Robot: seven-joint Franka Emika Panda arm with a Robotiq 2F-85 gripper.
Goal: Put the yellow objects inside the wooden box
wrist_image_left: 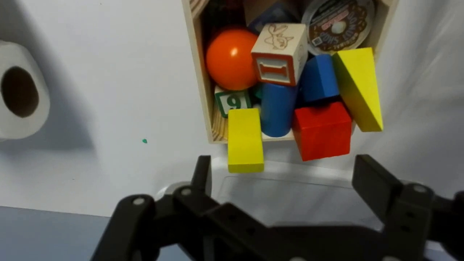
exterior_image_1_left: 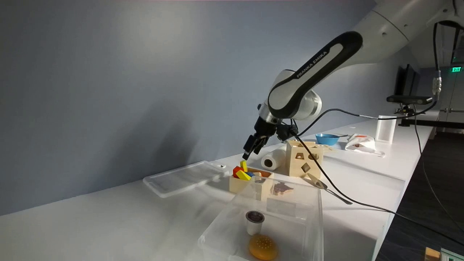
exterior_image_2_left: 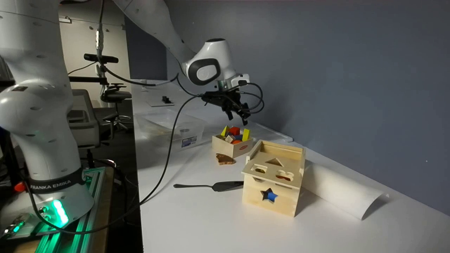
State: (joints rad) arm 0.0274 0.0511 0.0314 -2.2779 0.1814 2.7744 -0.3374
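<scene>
The low pale wooden box (wrist_image_left: 199, 72) is full of toy pieces and shows in both exterior views (exterior_image_1_left: 237, 185) (exterior_image_2_left: 242, 149). A yellow rectangular block (wrist_image_left: 245, 139) stands up out of it near a corner, in both exterior views too (exterior_image_1_left: 244, 165) (exterior_image_2_left: 246, 135). A yellow wedge (wrist_image_left: 360, 90) leans over the box's other side, also in an exterior view (exterior_image_2_left: 225, 131). My gripper (wrist_image_left: 284, 161) is open and empty. In both exterior views (exterior_image_1_left: 251, 154) (exterior_image_2_left: 237, 120) it hangs above the box. In the wrist view the yellow block's end lies nearer the left finger.
A red block (wrist_image_left: 322, 130), blue pieces and an orange ball (wrist_image_left: 232, 59) crowd the box. A taller wooden cube (exterior_image_2_left: 269, 189) and white roll (exterior_image_1_left: 273, 159) stand nearby. A clear bin (exterior_image_1_left: 320, 224), its lid (exterior_image_1_left: 185, 177), a brown piece (exterior_image_2_left: 225, 159) and a server (exterior_image_2_left: 228, 186) surround the box.
</scene>
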